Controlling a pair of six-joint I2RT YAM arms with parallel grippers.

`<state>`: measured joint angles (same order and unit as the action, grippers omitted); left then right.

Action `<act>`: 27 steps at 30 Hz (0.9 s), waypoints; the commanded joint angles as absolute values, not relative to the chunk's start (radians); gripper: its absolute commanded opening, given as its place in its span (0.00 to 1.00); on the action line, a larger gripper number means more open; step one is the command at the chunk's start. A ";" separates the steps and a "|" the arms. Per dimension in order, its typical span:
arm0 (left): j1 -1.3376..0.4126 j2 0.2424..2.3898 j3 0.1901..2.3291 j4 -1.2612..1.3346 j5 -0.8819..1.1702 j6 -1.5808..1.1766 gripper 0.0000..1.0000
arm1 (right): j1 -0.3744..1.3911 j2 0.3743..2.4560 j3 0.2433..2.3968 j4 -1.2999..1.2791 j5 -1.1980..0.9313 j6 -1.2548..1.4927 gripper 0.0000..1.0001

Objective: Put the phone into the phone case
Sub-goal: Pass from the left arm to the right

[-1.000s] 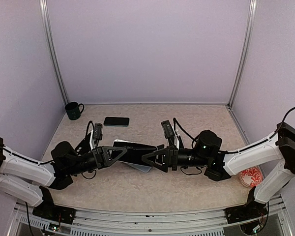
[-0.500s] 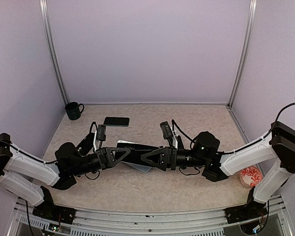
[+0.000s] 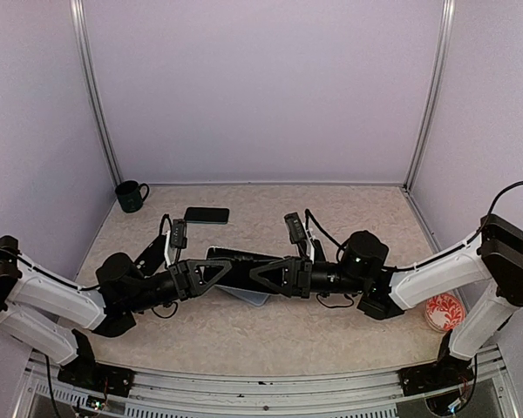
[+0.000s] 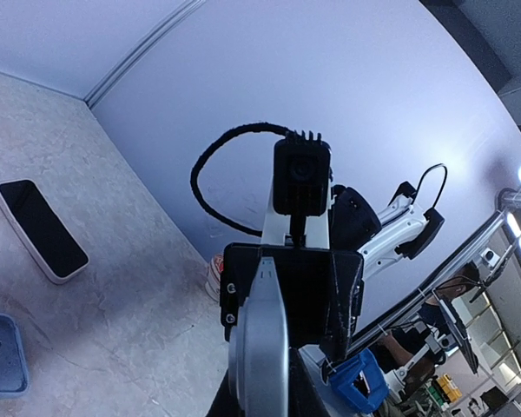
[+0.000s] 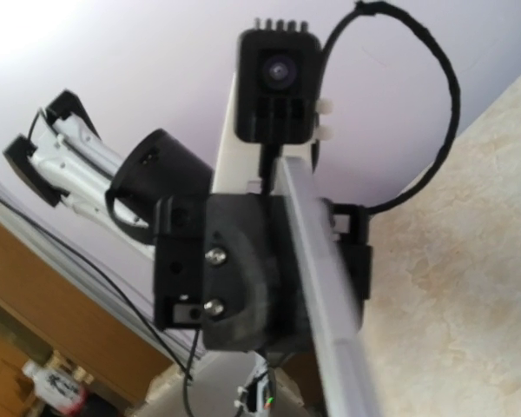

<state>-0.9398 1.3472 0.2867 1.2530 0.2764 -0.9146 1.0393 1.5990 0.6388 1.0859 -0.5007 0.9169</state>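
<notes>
Overall, the table [image 3: 270, 326] carries 2 arms meeting near its centre, both raised over a light phone case [image 3: 251, 297] lying flat beneath them. Left gripper [image 3: 220, 273] is pressed shut on one end of the dark phone [image 3: 244, 269], held edge-on between the arms. Right gripper [image 3: 260, 277] reaches the phone's other end; whether its jaws pinch it or stand apart, I cannot tell. Second dark phone [image 3: 207, 214] lies flat further back. Dark mug [image 3: 131, 197] stands upright in the far left corner. Red-patterned dish [image 3: 444, 312] sits at the right edge.
</notes>
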 commanded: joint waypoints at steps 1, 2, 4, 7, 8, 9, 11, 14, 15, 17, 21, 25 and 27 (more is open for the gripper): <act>-0.937 1.349 0.310 1.269 0.215 -0.905 0.00 | 1.046 1.589 0.672 1.123 -0.529 0.893 0.30; -0.937 1.350 0.310 1.269 0.215 -0.906 0.00 | 1.046 1.588 0.672 1.122 -0.529 0.890 0.23; -0.938 1.353 0.310 1.270 0.217 -0.907 0.00 | 1.046 1.584 0.671 1.119 -0.528 0.885 0.08; -0.938 1.360 0.310 1.276 0.220 -0.910 0.00 | 1.046 1.576 0.669 1.111 -0.523 0.878 0.00; -0.939 1.363 0.309 1.278 0.221 -0.912 0.00 | 1.046 1.575 0.669 1.110 -0.525 0.875 0.00; -0.939 1.365 0.307 1.281 0.220 -0.912 0.00 | 1.046 1.573 0.667 1.108 -0.526 0.874 0.00; -0.939 1.363 0.305 1.281 0.218 -0.912 0.08 | 1.046 1.565 0.665 1.101 -0.526 0.872 0.00; -0.939 1.353 0.297 1.271 0.208 -0.906 0.26 | 1.046 1.547 0.660 1.069 -0.514 0.866 0.00; -0.938 1.344 0.293 1.261 0.204 -0.903 0.34 | 1.046 1.538 0.658 1.051 -0.505 0.868 0.00; -0.934 1.324 0.284 1.233 0.190 -0.891 0.50 | 1.045 1.516 0.652 1.003 -0.484 0.868 0.00; -0.918 1.258 0.262 1.167 0.163 -0.873 0.72 | 1.044 1.473 0.644 0.917 -0.448 0.851 0.00; -0.897 1.196 0.255 1.059 0.131 -0.844 0.93 | 1.041 1.434 0.642 0.847 -0.426 0.815 0.00; -0.883 1.175 0.251 1.015 0.119 -0.829 0.99 | 1.038 1.415 0.629 0.833 -0.399 0.813 0.00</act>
